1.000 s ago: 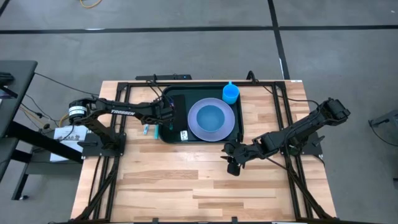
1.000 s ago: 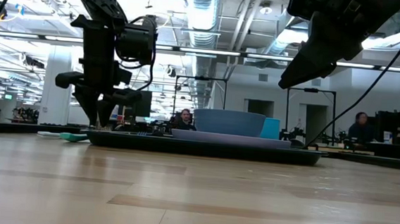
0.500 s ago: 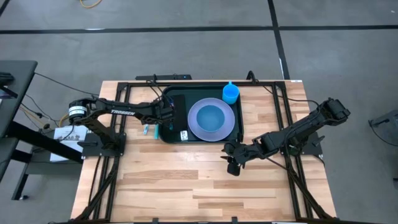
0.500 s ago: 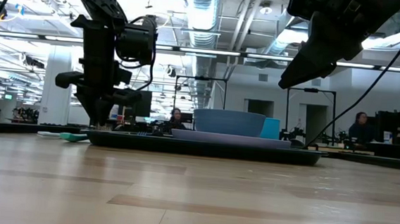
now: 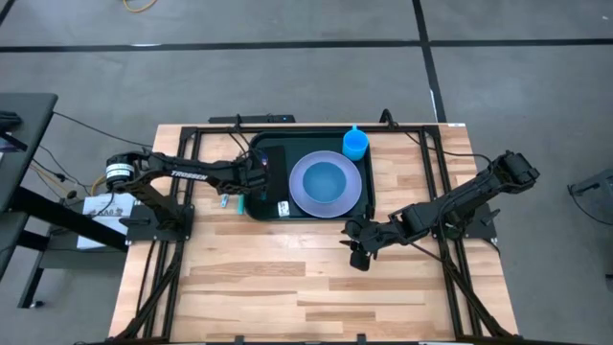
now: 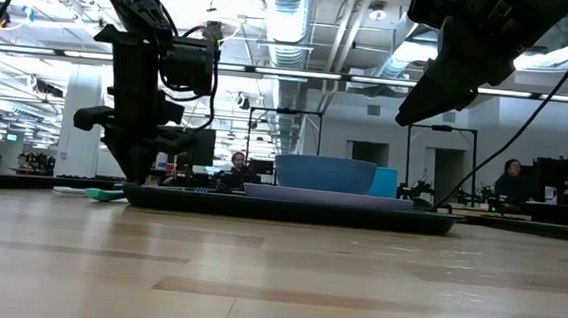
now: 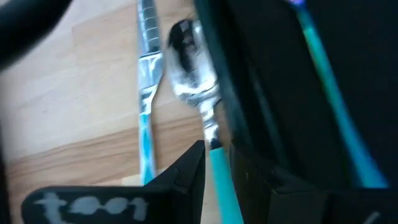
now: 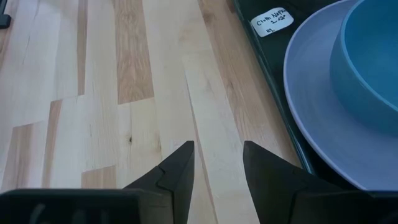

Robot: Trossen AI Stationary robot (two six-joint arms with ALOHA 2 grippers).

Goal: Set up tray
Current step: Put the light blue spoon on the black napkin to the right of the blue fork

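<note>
1. the tray (image 5: 259, 206) sits in the upper middle of the high view, on the far half of the wooden table (image 5: 287, 287). dark, rounded corners, raised rim.
2. on the tray there's a lavender-blue plate (image 5: 300, 195) with a blue bowl (image 5: 326, 179) in its middle. a blue cup (image 5: 355, 143) stands at the tray's upper right corner in the high view; can't tell if it's on the rim or just outside it.
3. small white label (image 8: 272, 21) lies on the tray near its front edge, just beside the plate.
4. left gripper (image 5: 251, 177) is at the tray's left edge, left of centre in the high view. in the low view it hangs low over the left end of the tray.
5. left wrist view: its fingers (image 7: 186, 177) are spread a bit with the teal handle of a spoon (image 7: 194, 84) running between them. whether they actually pinch it, can't tell.
6. a knife (image 7: 147, 93) with a teal handle lies on the wood just beside the spoon, outside the tray rim.
7. right gripper (image 5: 359, 257) is lower right of centre in the high view, off the tray's front right corner, above bare table. fingers (image 8: 177, 168) are apart, nothing between them.
8. low view: a person (image 6: 511, 182) sits in the room far behind the table, right side of the frame.
</note>
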